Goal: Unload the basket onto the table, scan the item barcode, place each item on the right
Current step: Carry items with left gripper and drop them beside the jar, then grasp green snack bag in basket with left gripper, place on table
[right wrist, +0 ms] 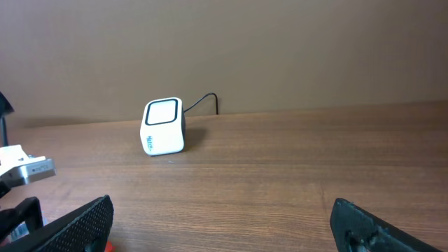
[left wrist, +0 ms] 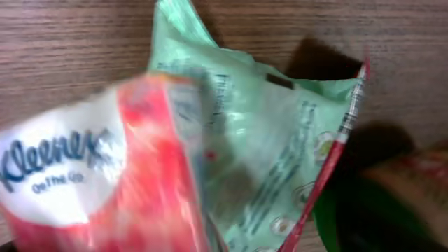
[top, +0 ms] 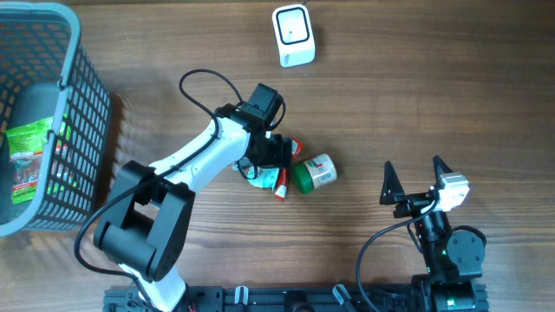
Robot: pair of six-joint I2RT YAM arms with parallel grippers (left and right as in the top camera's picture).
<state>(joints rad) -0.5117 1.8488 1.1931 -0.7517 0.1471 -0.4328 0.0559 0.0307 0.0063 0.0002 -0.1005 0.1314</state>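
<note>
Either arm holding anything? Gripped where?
Right gripper open, empty. Left gripper sits over the tissue pack; its fingers are hidden, so a hold cannot be told.

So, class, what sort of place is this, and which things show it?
Probably a mock shop checkout: a white barcode scanner, a mesh shopping basket, and a Kleenex tissue packet.

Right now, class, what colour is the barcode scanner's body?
White; the scanner shows best in the right wrist view.

Glossy plastic tissue pack (left wrist: pixel 70 168) on matt wooden table (left wrist: pixel 70 42).
</note>
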